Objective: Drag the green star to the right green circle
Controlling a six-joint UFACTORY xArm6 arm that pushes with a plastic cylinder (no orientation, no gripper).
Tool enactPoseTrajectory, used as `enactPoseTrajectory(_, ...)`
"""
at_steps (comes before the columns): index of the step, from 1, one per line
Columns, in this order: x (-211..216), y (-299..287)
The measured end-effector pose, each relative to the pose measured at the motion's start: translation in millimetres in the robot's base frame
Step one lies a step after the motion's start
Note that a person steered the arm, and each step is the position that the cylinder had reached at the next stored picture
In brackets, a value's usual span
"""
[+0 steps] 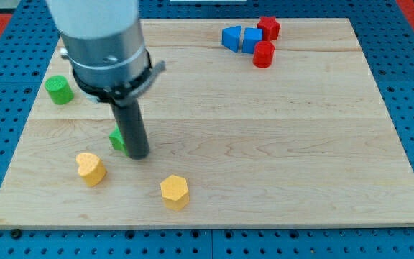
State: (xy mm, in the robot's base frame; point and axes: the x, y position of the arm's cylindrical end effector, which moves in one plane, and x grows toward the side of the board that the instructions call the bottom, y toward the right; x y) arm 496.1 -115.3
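My tip [139, 155] rests on the wooden board at the lower left. A green block [117, 139], the green star, is mostly hidden behind the rod and touches its left side. A green circle block [59, 90] stands at the view's left, up and left of the tip. No other green circle shows.
Two yellow blocks lie near the view's bottom: one [90, 168] left of the tip, one [174, 192] right of it. At the view's top right are two blue blocks [231, 37] [251, 39] and two red blocks [268, 28] [263, 55]. The board [264, 144] lies on a blue pegboard.
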Motion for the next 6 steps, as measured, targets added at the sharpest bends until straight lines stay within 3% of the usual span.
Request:
enactPoseTrajectory(1,-34.9,-34.5)
enactPoseTrajectory(2,-37.5,-70.3)
enactPoseTrajectory(5,-61.1,-77.9)
enactPoseTrajectory(6,-35.2,9.8)
